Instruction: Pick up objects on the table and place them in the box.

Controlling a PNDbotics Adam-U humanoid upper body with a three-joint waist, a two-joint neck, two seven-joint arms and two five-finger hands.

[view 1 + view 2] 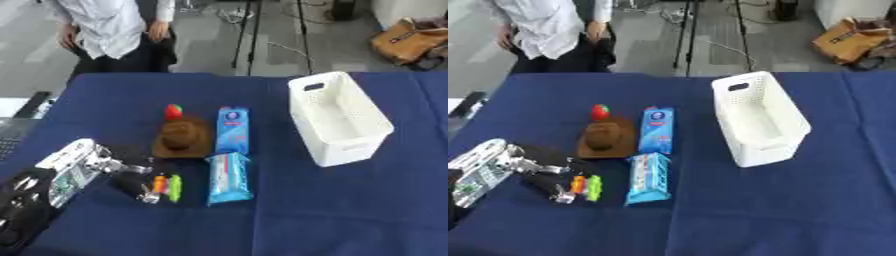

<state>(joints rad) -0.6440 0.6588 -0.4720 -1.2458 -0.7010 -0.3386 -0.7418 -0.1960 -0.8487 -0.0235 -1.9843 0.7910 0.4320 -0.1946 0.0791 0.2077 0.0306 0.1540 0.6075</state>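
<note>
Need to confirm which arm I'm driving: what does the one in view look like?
It is the left arm: a black forearm, then a silver-white metal wrist block with dark cutouts. The left hand has black fingers with silvery tips. The right arm does not show.

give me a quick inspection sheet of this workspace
surface: table with dark blue cloth.
job's things: white box empty, at right; red fruit, brown hat, blue carton, blue packet, and small orange and green items lie left of it.
clutter: black keyboard at the far left edge.
hands: left hand at the orange and green items, fingers open near them, hold unclear; right hand not in view.
cables: cables on the floor behind the table.
surroundings: stand legs, brown bag on the floor.
</note>
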